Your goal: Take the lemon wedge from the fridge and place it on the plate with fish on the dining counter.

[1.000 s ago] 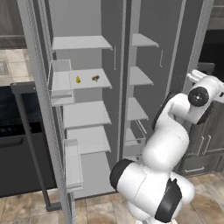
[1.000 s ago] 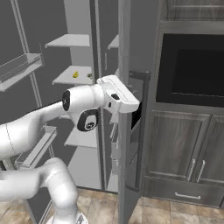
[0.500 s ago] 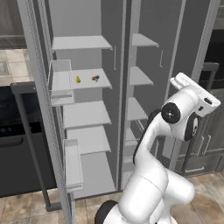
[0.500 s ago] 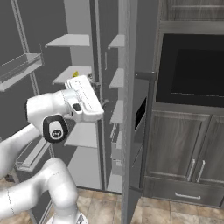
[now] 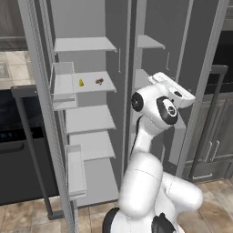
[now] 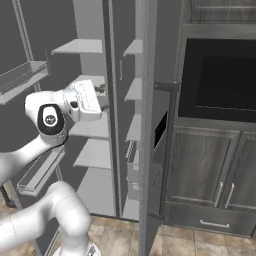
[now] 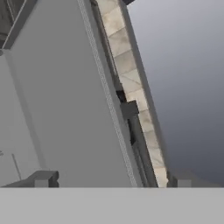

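Lemon wedge unmoved on fridge shelf; gripper opened.

The tall grey side-by-side fridge had white inner shelves and pale grey door bins. On one shelf sat the tiny bright yellow lemon wedge next to a small brown lump. The glossy white robot arm had dark joint caps. The cabinets with slim silver handles were dark grey woodgrain, around a black oven window. The floor tiles were mottled beige-brown.
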